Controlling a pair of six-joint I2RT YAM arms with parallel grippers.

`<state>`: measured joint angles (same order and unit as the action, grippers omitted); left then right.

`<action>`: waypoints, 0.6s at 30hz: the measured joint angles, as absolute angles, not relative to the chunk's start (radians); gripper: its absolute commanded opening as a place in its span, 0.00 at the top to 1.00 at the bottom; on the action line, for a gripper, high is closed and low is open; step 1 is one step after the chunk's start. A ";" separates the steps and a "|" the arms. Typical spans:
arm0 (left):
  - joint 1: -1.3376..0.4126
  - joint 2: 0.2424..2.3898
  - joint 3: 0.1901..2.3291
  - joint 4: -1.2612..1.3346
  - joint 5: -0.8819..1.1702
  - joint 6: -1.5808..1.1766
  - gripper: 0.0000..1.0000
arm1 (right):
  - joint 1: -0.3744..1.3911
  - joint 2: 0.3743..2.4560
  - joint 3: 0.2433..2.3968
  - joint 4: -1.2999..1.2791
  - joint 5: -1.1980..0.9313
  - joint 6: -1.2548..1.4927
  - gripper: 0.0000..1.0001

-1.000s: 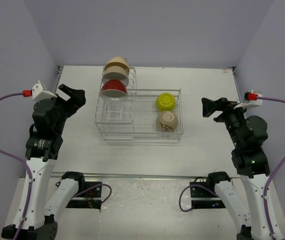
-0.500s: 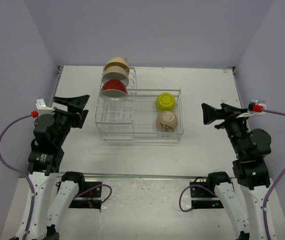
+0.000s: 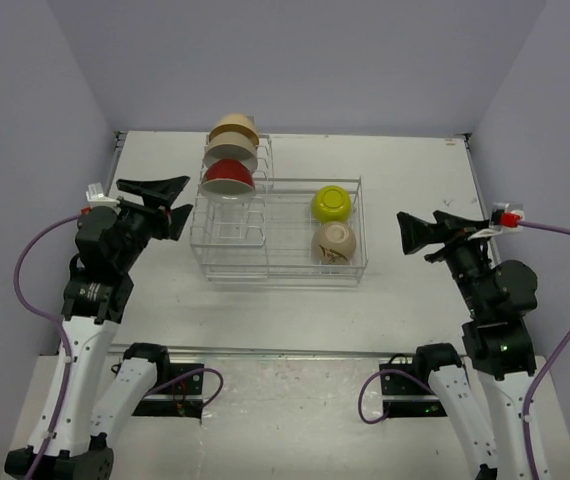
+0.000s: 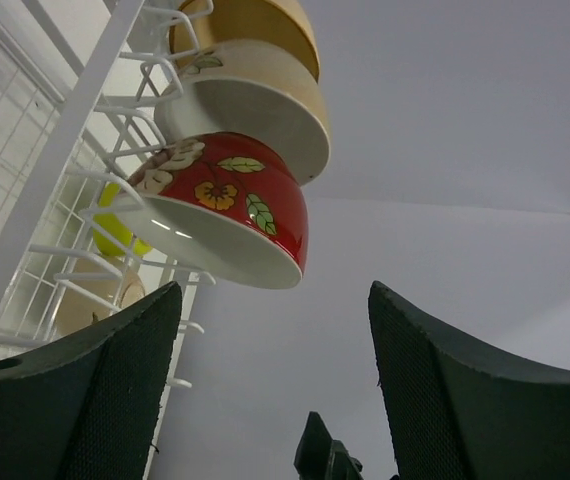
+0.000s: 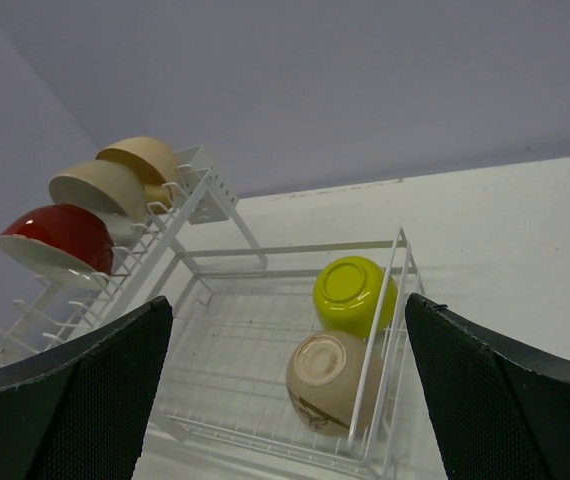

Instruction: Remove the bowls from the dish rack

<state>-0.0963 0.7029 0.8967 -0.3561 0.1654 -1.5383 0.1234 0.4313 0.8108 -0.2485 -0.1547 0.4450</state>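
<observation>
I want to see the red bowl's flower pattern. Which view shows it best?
Left wrist: the red bowl is close, its flowers and leaves clear. Top external and right wrist show it small, pattern unreadable.

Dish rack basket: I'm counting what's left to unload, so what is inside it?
The dish rack basket holds two bowls: a yellow-green bowl and, nearer the arms, a tan bowl. Both show their bottoms, so their insides are hidden.
</observation>
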 measured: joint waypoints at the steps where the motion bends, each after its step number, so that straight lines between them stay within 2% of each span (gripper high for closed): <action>1: -0.109 0.722 0.907 -0.353 0.165 -1.538 0.25 | 0.123 0.431 0.808 -0.247 -0.157 0.445 0.01; 9: -0.327 0.834 0.954 -0.294 0.095 -1.531 0.27 | 0.123 0.431 0.798 -0.235 -0.160 0.444 0.01; 18: -0.344 0.847 0.952 -0.243 0.022 -1.530 0.28 | 0.123 0.389 0.776 -0.213 -0.161 0.426 0.01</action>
